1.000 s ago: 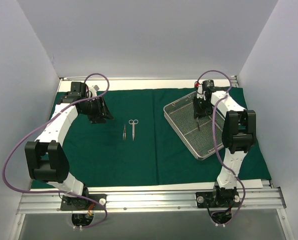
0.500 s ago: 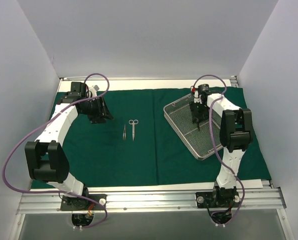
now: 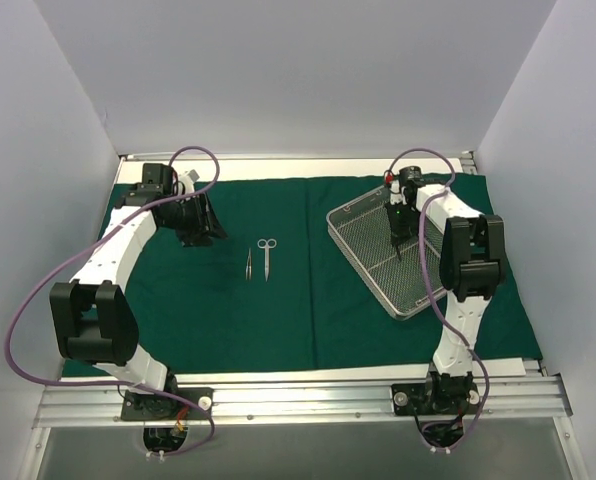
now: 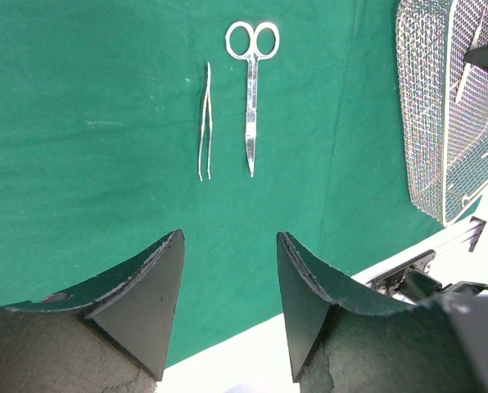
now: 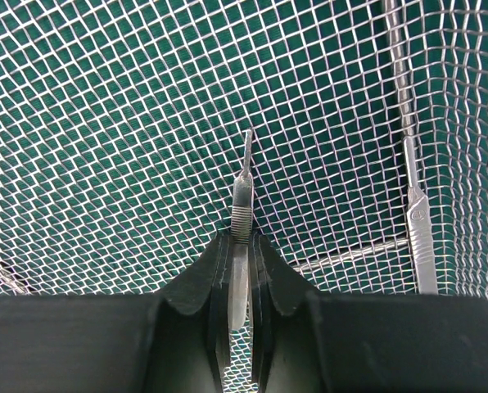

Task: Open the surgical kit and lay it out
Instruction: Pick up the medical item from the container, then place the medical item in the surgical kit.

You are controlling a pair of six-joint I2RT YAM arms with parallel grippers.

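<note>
Matt green cloth drape (image 3: 218,310); shiny steel mesh tray (image 3: 373,262); polished scissors (image 4: 250,106)

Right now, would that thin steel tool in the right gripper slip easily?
Possibly: the instrument is smooth, narrow steel, so it might pivot in the right gripper, though ridges near the pinch should help. It looks stiff and light.

Drape (image 3: 228,320) lies under everything. Tweezers (image 3: 248,264) and scissors (image 3: 267,257) lie side by side mid-drape, tweezers on the left. Tray (image 3: 365,267) sits skewed on the drape, far right. My right gripper (image 5: 241,243) is inside it, clamped on a thin instrument (image 5: 242,192); second instrument (image 5: 416,221) lies to its right. My left gripper (image 4: 228,237) is over the drape's far-left corner.
</note>
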